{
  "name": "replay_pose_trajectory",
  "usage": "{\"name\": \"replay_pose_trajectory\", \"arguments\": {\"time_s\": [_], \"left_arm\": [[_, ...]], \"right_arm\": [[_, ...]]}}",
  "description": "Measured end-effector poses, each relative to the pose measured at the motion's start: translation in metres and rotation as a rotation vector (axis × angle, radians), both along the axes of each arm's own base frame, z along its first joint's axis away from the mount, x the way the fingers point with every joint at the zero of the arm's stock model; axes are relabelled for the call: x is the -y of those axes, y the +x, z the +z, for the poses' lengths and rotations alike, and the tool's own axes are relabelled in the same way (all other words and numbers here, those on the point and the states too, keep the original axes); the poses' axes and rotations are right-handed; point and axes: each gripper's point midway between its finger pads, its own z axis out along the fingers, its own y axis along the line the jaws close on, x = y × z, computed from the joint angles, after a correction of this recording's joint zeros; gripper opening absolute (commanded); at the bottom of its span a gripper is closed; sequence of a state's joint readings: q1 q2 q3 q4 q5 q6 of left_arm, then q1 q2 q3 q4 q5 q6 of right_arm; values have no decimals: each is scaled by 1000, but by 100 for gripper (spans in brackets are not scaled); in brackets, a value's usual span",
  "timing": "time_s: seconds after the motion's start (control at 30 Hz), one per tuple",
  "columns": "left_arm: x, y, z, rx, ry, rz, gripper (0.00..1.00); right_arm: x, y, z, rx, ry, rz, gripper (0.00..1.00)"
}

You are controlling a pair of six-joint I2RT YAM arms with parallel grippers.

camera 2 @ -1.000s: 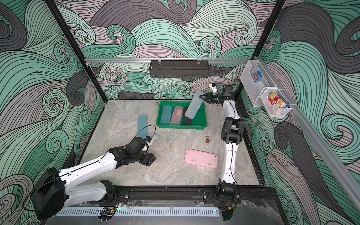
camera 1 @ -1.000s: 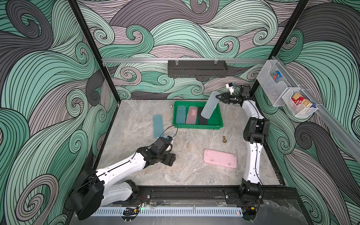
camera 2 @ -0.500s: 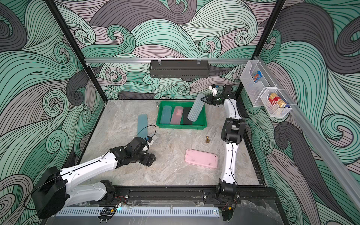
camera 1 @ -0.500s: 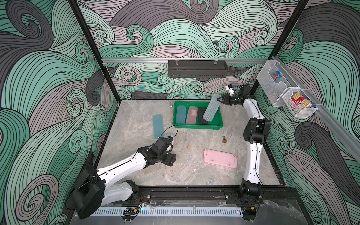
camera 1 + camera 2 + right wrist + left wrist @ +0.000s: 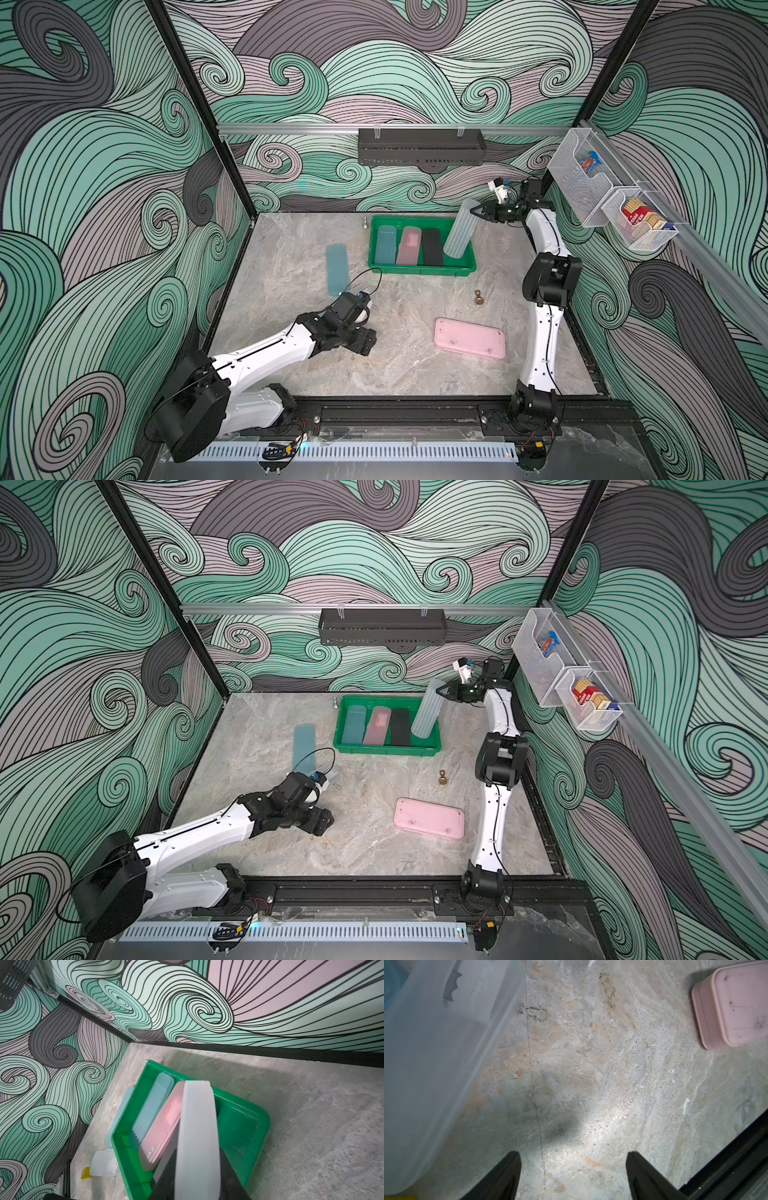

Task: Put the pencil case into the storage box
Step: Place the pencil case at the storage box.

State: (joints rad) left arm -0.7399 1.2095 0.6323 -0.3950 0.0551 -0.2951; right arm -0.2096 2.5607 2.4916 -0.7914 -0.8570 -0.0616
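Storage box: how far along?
Done: teal case, pink case and black case lie in the storage box. In hand: the right hand grips the frosted case, tilted over the box's free end. To do: blue case, large pink case and a clear case on the table; left hand open, empty.

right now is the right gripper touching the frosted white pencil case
Touching: in the right wrist view the right gripper pinches the white pencil case.

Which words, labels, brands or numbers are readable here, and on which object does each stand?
No text can be read with certainty.
Pink pencil case in the storage box: small print near one end, blurred.
Clear pencil case: faint script beside a dark mark, illegible.
Red boxes in the wall bin: labels too small.
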Motion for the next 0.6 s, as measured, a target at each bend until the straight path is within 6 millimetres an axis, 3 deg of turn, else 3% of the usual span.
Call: {"name": "replay_pose_trajectory", "arguments": {"time_s": [0.2, 0.53, 0.6], "left_arm": [[0, 0, 0, -1, -2, -1, 83], [1, -1, 0, -1, -2, -9, 83], [1, -1, 0, -1, -2, -9, 83]], "right_arm": [[-2, -3, -18, -38, -18, 12, 0], [-47, -13, -27, -74, -63, 94, 0], [-51, -14, -31, -77, -92, 100, 12]]}}
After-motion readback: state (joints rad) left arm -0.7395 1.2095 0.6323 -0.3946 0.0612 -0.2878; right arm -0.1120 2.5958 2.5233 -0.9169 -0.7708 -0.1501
